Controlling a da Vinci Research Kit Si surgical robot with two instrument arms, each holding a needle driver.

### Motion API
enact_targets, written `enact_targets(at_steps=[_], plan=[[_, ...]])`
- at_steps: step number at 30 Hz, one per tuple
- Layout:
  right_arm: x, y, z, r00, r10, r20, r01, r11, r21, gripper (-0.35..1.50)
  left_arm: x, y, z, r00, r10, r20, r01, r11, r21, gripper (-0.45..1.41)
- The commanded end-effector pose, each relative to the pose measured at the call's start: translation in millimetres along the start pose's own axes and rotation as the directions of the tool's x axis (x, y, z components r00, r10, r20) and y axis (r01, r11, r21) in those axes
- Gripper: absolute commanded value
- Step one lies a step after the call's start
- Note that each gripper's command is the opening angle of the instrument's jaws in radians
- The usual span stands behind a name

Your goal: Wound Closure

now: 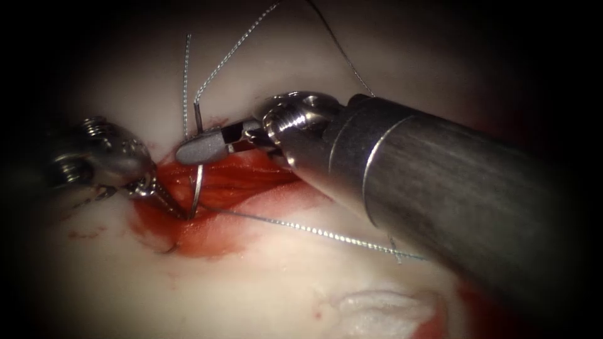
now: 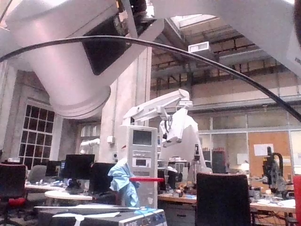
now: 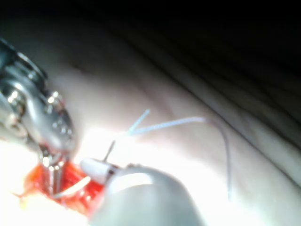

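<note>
The right pincer point(image 1: 200, 149) is clamping the needle point(image 1: 198, 182) near its tail above the cut point(image 1: 220, 188). The left pincer point(image 1: 164, 199) is closing on its tip inside the cut. Any twist risks tearing the tissue point(image 1: 264, 276) or snagging the thread point(image 1: 314, 231).

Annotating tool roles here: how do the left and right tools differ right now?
The right tool is shut on the needle near its thread end, above the cut; the left tool holds no needle, its tips down at the cut's left edge. Both meet at the cut.
</note>
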Motion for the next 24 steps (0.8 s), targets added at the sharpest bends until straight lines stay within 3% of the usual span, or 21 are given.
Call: enact_targets(at_steps=[1,7,13,24], plan=[[1.4,0.0,0.5,0.998,0.064,-0.008,-0.064,0.998,0.004,-0.35,-1.2,0.2,-0.6,1.0,0.005,0.004,-0.005,1.0,-0.003,-0.45],[1.2,-0.1,0.3,0.955,0.295,-0.028,-0.294,0.955,0.023,-0.35,-1.1,0.2,-0.7,1.0,0.007,0.003,-0.007,1.0,-0.001,-0.45],[1.0,-0.2,0.3,0.912,0.409,-0.025,-0.407,0.911,0.065,-0.35,-1.0,0.2,-0.8,1.0,0.009,0.002,-0.009,1.0,0.0,-0.45],[1.3,-1.2,0.3,0.906,0.423,-0.028,-0.417,0.902,0.113,-0.35,-0.8,0.3,-1.0,1.0,0.013,-0.001,-0.013,1.0,0.003,-0.45]])
